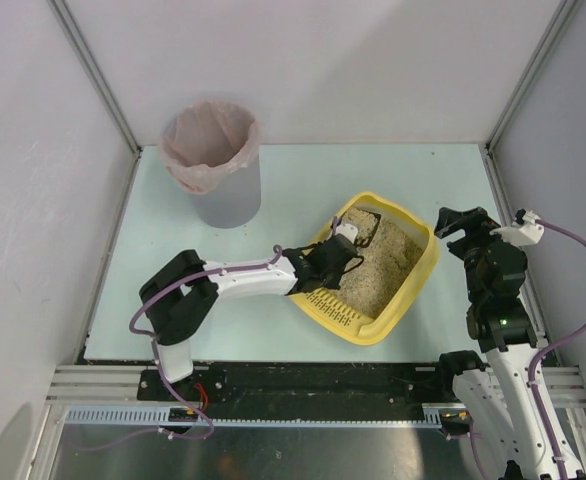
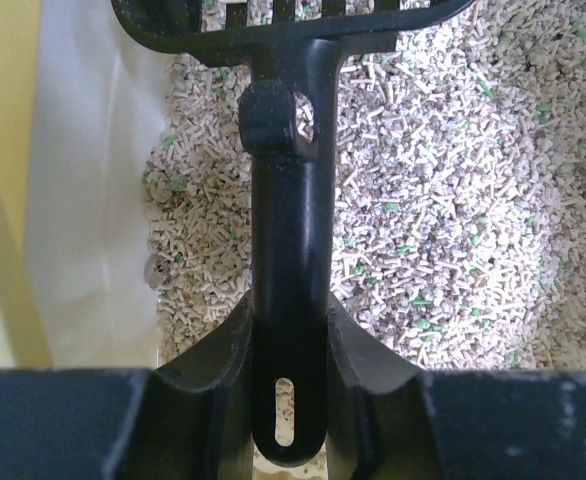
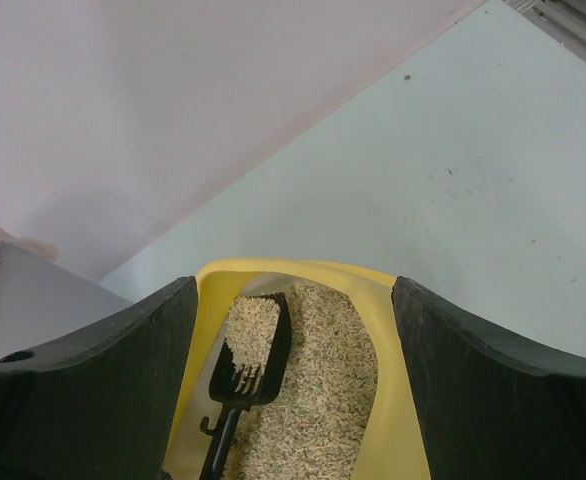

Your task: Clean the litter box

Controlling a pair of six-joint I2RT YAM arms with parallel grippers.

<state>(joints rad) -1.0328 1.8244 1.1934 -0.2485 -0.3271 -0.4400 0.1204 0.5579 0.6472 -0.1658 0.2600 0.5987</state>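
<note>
(a) left arm [image 1: 243, 282]: rose from near-left base, elbow folded low, forearm stretched rightward, nearly level.
(b) left gripper [image 1: 341, 250]: jaws clamped on black scoop handle [image 2: 288, 260], one finger [image 2: 208, 375] pressed against each side.
(c) right arm [image 1: 498, 300]: stood near upright over near-right base, wrist bent forward and leftward.
(d) right gripper [image 1: 461, 222]: raised, jaws spread wide, nothing held; both fingertips [image 3: 93, 380] framed edges of wrist view.
</note>
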